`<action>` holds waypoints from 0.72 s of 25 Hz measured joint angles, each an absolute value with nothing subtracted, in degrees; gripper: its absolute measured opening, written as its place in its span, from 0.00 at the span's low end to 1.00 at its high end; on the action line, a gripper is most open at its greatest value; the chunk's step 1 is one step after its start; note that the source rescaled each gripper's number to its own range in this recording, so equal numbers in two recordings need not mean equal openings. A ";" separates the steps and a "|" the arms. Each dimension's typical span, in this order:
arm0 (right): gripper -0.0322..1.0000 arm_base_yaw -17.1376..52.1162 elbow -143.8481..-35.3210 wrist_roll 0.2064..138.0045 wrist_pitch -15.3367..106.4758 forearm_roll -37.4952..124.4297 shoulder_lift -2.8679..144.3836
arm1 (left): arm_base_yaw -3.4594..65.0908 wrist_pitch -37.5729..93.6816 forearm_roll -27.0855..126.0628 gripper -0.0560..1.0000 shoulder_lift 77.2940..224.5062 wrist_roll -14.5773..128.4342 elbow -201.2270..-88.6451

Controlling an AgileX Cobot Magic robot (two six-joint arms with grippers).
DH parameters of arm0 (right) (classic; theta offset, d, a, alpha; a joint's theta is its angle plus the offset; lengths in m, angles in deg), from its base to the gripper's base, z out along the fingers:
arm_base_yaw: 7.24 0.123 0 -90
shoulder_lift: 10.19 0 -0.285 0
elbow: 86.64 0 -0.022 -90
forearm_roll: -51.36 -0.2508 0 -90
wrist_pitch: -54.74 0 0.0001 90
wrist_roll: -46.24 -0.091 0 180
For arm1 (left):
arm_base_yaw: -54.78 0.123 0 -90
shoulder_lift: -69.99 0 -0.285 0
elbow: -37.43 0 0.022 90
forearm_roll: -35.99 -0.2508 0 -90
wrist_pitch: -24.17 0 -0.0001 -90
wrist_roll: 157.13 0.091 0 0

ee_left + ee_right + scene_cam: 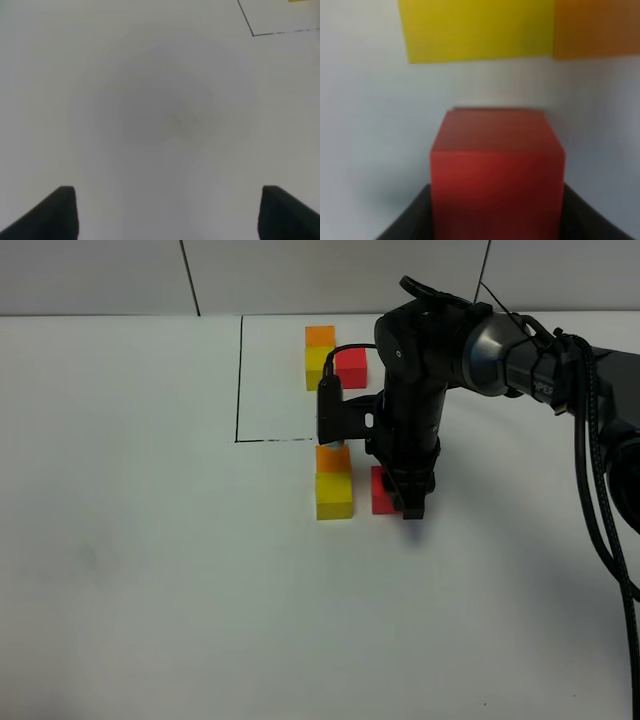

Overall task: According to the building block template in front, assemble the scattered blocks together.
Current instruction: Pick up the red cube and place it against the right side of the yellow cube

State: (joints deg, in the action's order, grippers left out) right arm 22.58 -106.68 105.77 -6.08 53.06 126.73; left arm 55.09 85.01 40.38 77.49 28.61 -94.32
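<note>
The lettering PIPER can be read on your right arm, but none on the blocks. You are looking at six small cubes in all, two of each colour, matte and square-edged, on a plain white tabletop (130,570).

Three of them form the template (333,360) at 12 o'clock in the high view: an orange cube at the back, a yellow one touching it in front, a red one at the yellow's 3 o'clock side, the trio standing at the edge of a thin black drawn outline (238,380).

Nearer you sit the loose three. The orange block (333,458) and the yellow block (334,495) touch in a line, orange behind. The red block (383,490) lies at 3 o'clock of the yellow, near it with a narrow strip of white showing between them.

Your right tool (412,508) is down at the red block, its dark fingers (407,220) pressed against both sides of the cube in the wrist view, closed on it. The block rests on the tabletop.

Your left tool (167,215) stands wide apart over bare white surface, gripping nothing; only a corner of the black line shows far off.
</note>
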 joint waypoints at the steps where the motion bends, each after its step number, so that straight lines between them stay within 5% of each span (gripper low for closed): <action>1: 0.03 22.66 -106.70 105.72 -5.81 53.05 127.09 | 55.09 85.01 40.38 0.78 77.49 28.61 -94.32; 18: 0.03 24.34 -106.75 105.55 -2.85 51.36 127.42 | 55.09 85.01 40.38 0.78 77.49 28.61 -94.32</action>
